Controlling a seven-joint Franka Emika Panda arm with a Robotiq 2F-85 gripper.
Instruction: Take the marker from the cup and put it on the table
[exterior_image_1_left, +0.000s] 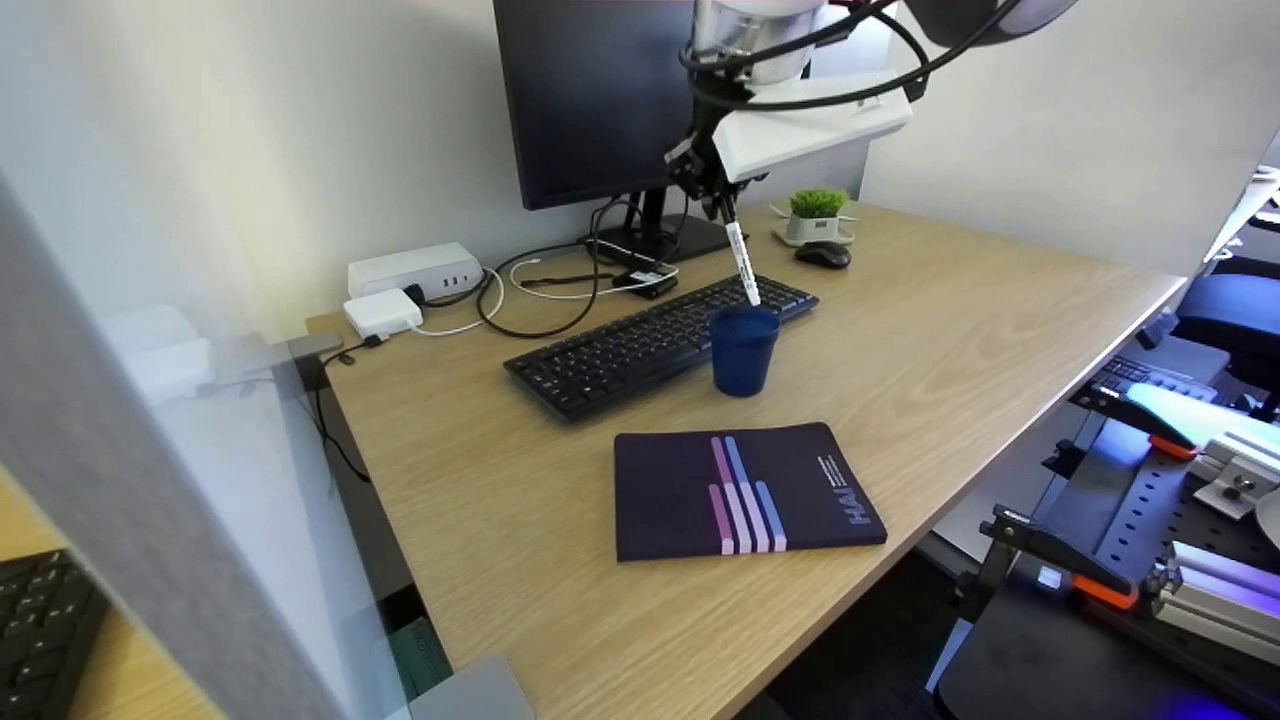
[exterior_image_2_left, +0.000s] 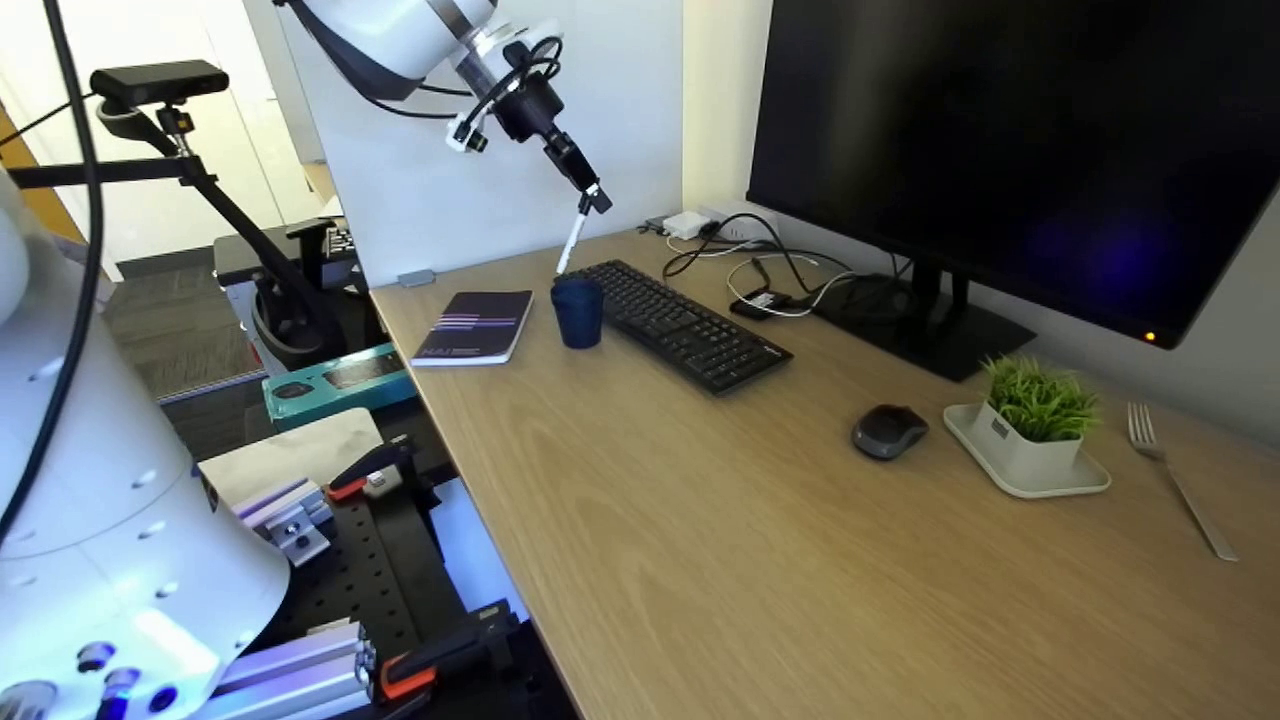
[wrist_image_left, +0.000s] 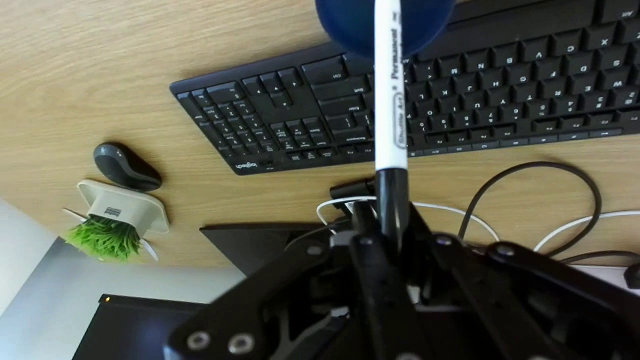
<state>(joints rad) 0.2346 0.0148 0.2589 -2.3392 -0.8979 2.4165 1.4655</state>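
Observation:
My gripper (exterior_image_1_left: 724, 205) is shut on the dark end of the marker (exterior_image_1_left: 741, 262). The marker has a white body and hangs tilted, with its lower end at or just above the rim of the dark-blue cup (exterior_image_1_left: 743, 352). The gripper (exterior_image_2_left: 594, 198), marker (exterior_image_2_left: 571, 243) and cup (exterior_image_2_left: 578, 314) also show in an exterior view. In the wrist view the marker (wrist_image_left: 390, 100) runs up from the gripper (wrist_image_left: 391, 220) across the cup (wrist_image_left: 345, 25), which is partly cut off. The cup stands upright on the light-wood table (exterior_image_1_left: 480, 500).
A black keyboard (exterior_image_1_left: 640, 345) lies right beside the cup. A dark notebook (exterior_image_1_left: 670, 500) lies near the table's front edge. A monitor (exterior_image_1_left: 600, 100), cables, a mouse (exterior_image_2_left: 888, 432), a potted plant (exterior_image_2_left: 1040, 400) and a fork (exterior_image_2_left: 1180, 490) are also on the table.

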